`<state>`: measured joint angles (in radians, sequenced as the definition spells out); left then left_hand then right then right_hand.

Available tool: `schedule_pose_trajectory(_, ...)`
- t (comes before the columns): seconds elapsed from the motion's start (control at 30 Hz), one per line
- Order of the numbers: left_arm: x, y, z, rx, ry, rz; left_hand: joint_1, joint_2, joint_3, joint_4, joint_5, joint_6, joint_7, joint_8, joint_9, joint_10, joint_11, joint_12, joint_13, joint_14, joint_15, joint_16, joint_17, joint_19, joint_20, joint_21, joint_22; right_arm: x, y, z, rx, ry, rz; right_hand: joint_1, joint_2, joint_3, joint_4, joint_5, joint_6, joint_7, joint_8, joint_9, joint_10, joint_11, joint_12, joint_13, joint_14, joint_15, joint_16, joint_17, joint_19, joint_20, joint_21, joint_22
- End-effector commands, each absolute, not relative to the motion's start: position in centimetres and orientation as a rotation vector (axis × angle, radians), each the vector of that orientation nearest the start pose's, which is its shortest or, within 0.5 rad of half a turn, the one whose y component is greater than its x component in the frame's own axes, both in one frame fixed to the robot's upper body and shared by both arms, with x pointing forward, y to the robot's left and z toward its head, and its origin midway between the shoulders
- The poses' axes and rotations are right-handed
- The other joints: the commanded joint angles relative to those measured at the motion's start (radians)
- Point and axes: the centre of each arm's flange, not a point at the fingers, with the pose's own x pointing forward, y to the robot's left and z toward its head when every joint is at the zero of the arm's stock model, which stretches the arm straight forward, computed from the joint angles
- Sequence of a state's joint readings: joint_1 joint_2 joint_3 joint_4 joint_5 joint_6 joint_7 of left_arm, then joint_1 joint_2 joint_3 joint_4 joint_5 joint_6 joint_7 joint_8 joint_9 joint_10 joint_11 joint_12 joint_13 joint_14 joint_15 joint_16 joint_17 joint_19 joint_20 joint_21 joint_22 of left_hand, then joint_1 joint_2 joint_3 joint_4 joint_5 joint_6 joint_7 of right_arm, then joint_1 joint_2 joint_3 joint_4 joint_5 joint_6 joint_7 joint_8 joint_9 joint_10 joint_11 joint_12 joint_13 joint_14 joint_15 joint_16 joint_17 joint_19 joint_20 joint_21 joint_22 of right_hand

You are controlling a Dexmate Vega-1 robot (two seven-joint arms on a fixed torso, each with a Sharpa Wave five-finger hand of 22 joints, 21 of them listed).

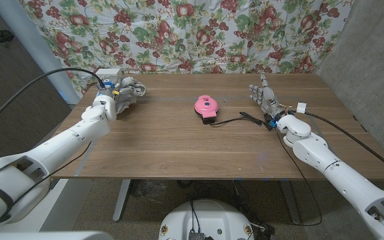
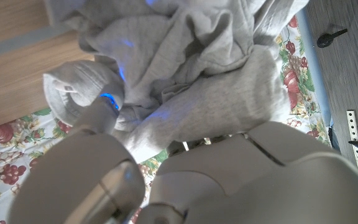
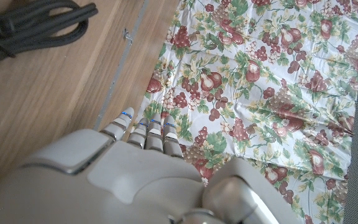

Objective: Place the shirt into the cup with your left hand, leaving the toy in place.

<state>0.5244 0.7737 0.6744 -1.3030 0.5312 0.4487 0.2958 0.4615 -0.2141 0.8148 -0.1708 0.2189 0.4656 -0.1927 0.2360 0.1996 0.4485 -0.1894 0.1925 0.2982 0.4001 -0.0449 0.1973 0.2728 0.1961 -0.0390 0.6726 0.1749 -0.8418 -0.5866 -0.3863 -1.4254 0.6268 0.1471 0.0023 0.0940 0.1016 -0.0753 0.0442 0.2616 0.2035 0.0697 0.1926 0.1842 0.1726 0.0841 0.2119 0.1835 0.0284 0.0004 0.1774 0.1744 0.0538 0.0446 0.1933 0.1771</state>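
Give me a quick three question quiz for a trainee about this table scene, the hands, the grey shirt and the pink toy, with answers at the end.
1. True or false: the left hand grips the grey shirt.
2. Multiple choice: where on the wooden table is the pink toy? A) under the left hand B) near the middle C) inside a cup
3. Fill in: the right hand has its fingers pointing forward and holds ____.

Key: 1 true; 2 B; 3 nothing.
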Motion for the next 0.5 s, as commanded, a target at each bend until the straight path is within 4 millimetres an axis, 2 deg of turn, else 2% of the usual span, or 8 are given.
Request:
schedule_pose_trajectory(0.03,66.11,40.28,7.52,1.396,-0.369,0.655,-0.028,0.005,-0.018,-0.001,0.01,0.004,0.009,-0.004,0.002,0.008,0.002,0.008,-0.003,0.008,-0.15,0.01,-0.002,0.005,0.004,-0.012,0.003,64.96,-28.08,-0.84,-0.063,-0.526,0.239,0.007,0.007,0.006,0.001,-0.001,0.011,-0.003,-0.001,0.001,-0.004,-0.002,0.002,0.003,-0.003,0.001,0.005,0.003,-0.005,0.008,0.003,0.003)
schedule_pose_trajectory(0.5,65.2,40.11,8.32,1.382,-0.409,0.685,-0.066,0.006,-0.06,-0.008,0.027,-0.01,0.02,-0.014,0.001,0.004,0.005,0.01,-0.017,-0.006,-0.138,0.011,-0.008,0.006,-0.002,-0.033,0.004,65.17,-28.11,-0.73,-0.062,-0.526,0.24,0.006,0.005,0.006,0.001,-0.003,0.011,-0.002,-0.002,0.001,-0.003,0.0,0.002,0.003,-0.003,0.002,0.005,0.003,-0.005,0.008,0.003,0.003)
